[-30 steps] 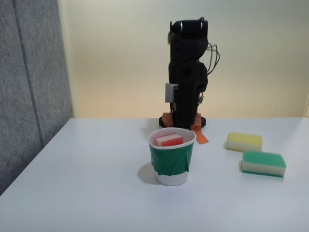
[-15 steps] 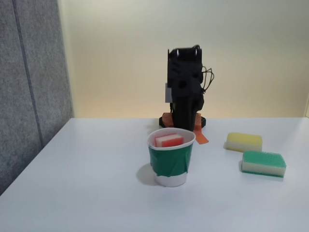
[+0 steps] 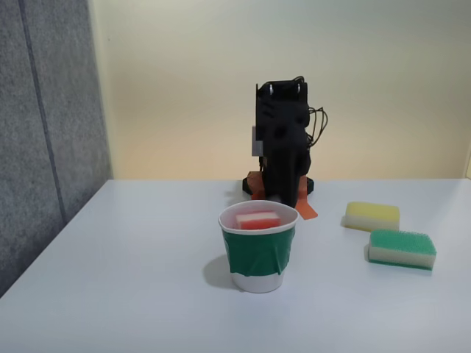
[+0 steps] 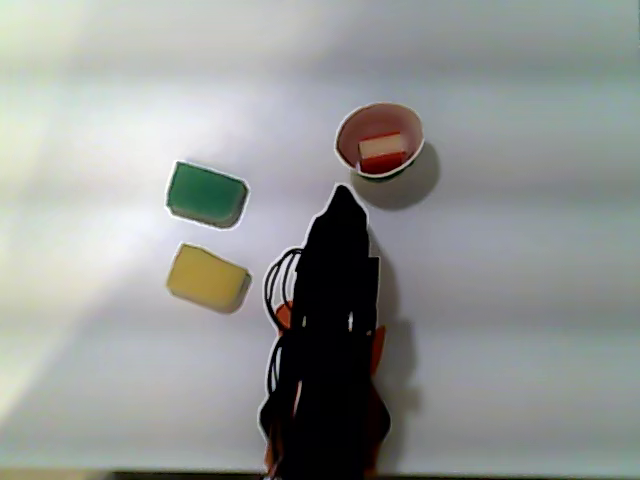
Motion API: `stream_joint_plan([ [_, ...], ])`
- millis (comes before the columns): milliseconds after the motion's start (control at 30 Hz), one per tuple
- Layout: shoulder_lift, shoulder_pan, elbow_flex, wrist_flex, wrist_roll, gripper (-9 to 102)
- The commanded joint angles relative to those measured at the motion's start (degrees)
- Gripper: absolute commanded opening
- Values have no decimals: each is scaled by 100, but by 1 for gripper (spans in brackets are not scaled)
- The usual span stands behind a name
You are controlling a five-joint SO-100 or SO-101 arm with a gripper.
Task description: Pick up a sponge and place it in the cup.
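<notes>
The sponge (image 3: 258, 220), red with a cream-white middle, lies inside the cup (image 3: 257, 254), a white paper cup with a wide green band near the table's middle. From above, the sponge (image 4: 382, 153) rests against the lower side of the cup (image 4: 350, 128). The black arm is folded down behind the cup in the fixed view. Its gripper (image 4: 343, 196) tapers to one narrow point just short of the cup's rim, shut and empty. In the fixed view the gripper (image 3: 277, 195) hangs low right behind the cup.
A yellow-topped sponge (image 3: 372, 215) and a green-topped sponge (image 3: 402, 248) lie on the table to the right in the fixed view. A grey partition (image 3: 44, 132) stands along the left side. The arm's base sits on an orange mount (image 3: 305, 208).
The arm has folded lower over its base. The cup with the sponge has shifted slightly left and toward the fixed camera.
</notes>
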Motion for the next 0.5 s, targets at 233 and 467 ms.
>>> stream_joint_plan([
  [233,123,79,264,1714,-97,0],
  [467,132,352,264,1837,149,0],
])
